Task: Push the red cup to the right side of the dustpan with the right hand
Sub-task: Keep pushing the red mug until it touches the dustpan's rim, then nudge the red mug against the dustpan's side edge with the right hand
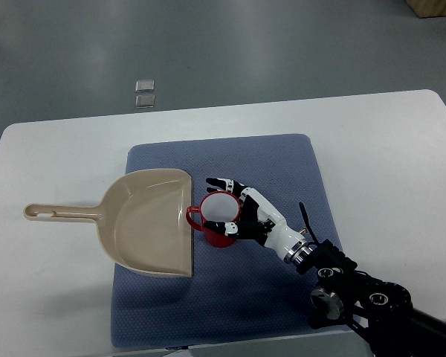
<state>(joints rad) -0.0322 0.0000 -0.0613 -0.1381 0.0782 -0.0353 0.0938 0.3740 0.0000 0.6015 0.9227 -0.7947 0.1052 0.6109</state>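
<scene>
r hand (241, 210) cupping red cup (220, 219)

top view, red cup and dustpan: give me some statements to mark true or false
1. The red cup stands upright beside the dustpan's open edge. True.
2. The cup lies inside the dustpan. False: it stands on the blue mat.
3. The right hand is at the cup, fingers around its rim. True.
4. The dustpan's handle points right. False: it points left.
5. The left hand holds the dustpan. False: no left hand shows.
</scene>
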